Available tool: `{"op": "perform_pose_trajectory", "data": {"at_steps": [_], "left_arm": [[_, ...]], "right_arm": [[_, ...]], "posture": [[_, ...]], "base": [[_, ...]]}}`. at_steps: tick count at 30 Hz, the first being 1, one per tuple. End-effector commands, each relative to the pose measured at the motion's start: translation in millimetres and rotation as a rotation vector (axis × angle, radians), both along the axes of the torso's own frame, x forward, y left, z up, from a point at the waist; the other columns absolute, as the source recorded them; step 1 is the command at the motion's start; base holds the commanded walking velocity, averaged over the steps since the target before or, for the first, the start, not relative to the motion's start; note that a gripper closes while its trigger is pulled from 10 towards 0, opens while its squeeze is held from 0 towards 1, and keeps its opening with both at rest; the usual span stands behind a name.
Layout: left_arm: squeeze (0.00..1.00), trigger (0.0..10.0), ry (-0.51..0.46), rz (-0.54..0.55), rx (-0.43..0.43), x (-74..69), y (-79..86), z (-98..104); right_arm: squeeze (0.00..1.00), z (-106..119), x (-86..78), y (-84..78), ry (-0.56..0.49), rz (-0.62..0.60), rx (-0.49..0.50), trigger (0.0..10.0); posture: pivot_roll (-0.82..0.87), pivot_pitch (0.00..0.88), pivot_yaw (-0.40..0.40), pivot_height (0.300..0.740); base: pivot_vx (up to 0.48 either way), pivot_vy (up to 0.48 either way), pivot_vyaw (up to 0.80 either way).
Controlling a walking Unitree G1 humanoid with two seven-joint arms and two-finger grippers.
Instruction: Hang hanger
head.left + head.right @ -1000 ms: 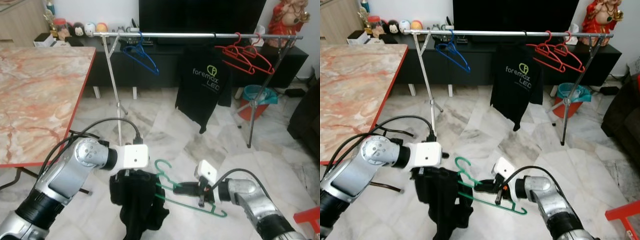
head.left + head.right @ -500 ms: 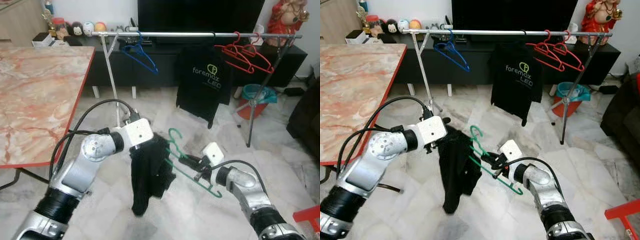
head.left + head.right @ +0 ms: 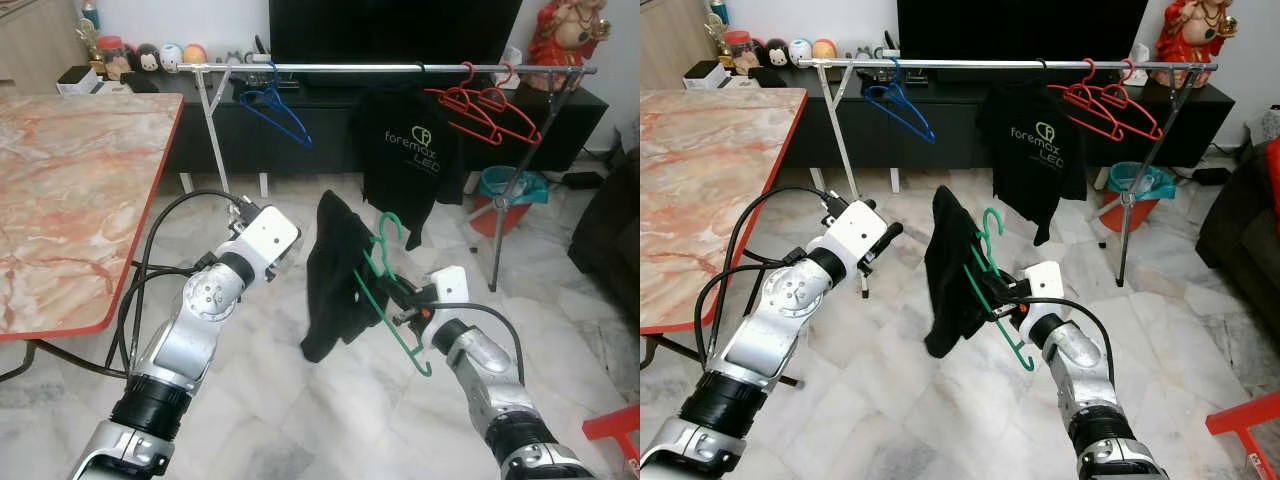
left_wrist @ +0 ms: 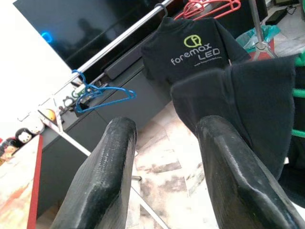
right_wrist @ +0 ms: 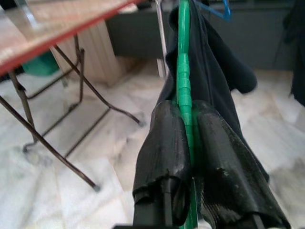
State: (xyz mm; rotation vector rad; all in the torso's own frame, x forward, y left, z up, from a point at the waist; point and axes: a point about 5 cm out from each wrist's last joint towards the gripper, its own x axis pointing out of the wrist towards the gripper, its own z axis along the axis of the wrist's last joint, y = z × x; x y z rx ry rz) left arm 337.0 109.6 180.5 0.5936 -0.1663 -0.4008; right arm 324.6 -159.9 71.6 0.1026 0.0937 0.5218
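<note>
Out in front of the clothes rail [image 3: 390, 68], right tool [image 3: 400, 297] is pinched on the green hanger [image 3: 385, 290] with its black shirt [image 3: 335, 270]; left tool [image 4: 167, 167] spread, holding nothing. Hook's nowhere near the rail yet.

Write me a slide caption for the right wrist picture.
Right end effector shut on a green hanger carrying a dark garment, above a marble floor.
</note>
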Motion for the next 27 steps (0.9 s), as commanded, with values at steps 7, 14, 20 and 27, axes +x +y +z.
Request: {"op": "perform_pose_trajectory", "data": {"at_steps": [7,14,20,27], "left_arm": [[0.0,10.0,-0.004,0.018,-0.012,1.4,-3.0,-5.6],[0.0,10.0,0.039,-0.019,0.008,-0.6,-8.4,-16.3],[0.0,10.0,0.066,-0.004,0.018,-2.9,-5.7,-25.1],[0.0,10.0,0.112,-0.136,0.006,-10.2,-20.3,-26.0]], "right_arm": [[0.0,52.4,10.2,3.4,-0.187,0.114,0.188,0.0],[0.0,63.5,11.2,5.4,-0.191,0.196,0.204,0.0],[0.0,66.2,10.1,9.7,-0.174,0.255,0.198,0.0],[0.0,64.7,10.9,17.9,-0.152,0.284,0.195,0.0]], "posture": [[0.11,0.0,-0.038,0.74],[0.1,0.0,-0.042,0.74],[0.11,0.0,-0.054,0.74],[0.11,0.0,-0.055,0.74]], "base": [[0.0,0.0,0.0],[0.0,0.0,0.0],[0.0,0.0,0.0],[0.0,0.0,0.0]]}}
